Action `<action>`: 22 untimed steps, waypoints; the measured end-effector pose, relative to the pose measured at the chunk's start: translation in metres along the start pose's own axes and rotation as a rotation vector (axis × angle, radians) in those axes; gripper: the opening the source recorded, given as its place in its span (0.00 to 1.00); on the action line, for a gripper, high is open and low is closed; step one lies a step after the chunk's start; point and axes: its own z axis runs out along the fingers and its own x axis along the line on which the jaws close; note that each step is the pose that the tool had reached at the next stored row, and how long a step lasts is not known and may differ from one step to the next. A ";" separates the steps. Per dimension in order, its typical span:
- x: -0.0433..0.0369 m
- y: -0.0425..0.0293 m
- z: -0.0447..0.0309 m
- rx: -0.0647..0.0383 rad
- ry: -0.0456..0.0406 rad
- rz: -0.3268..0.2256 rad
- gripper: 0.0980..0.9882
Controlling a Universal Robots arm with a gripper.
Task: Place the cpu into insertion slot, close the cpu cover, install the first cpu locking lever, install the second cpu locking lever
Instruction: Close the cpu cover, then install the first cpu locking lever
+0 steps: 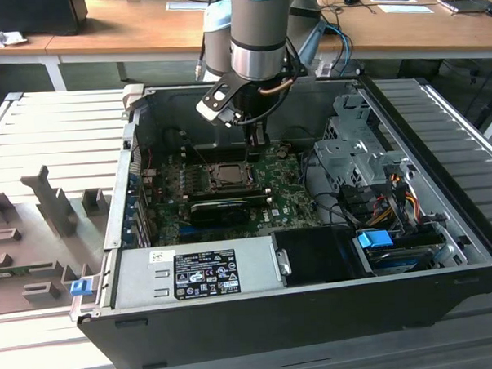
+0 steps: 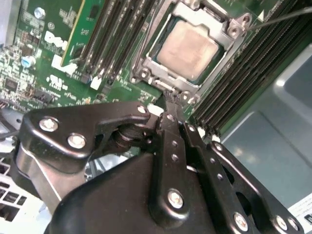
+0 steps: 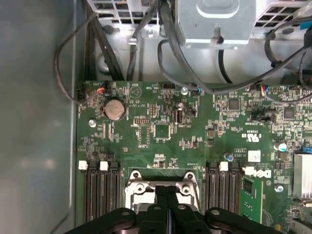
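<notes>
The cpu [image 2: 187, 44], with a dull silver top, lies in the insertion slot [image 1: 227, 175] on the green board. The cpu cover [image 2: 228, 30], a grey metal frame, lies flat around it. From one corner of the socket a thin locking lever rod [image 2: 282, 14] runs out over the memory slots. My gripper [image 2: 170, 103] hangs just above the socket's edge with its black fingers pressed together and nothing visible between them. In the first wrist view the gripper [image 3: 167, 192] sits over the socket's metal rim [image 3: 141, 187]. In the exterior view the gripper [image 1: 256, 141] is just behind the socket.
The open computer case [image 1: 132, 198] walls in the board. A green memory module stands in front of the socket, with the power supply [image 1: 193, 273] nearer. A drive cage [image 1: 351, 151] and cables [image 1: 385, 195] stand on the exterior view's right. Memory slots [image 2: 112, 39] flank the socket.
</notes>
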 end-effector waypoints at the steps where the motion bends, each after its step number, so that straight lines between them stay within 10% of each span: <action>1: 0.0000 -0.0028 0.0001 0.000 0.0000 0.000 0.01; 9: 0.0005 -0.0297 0.0033 0.000 0.0009 -0.002 0.01; 22: 0.0008 -0.0434 0.0019 0.000 0.0012 -0.002 0.01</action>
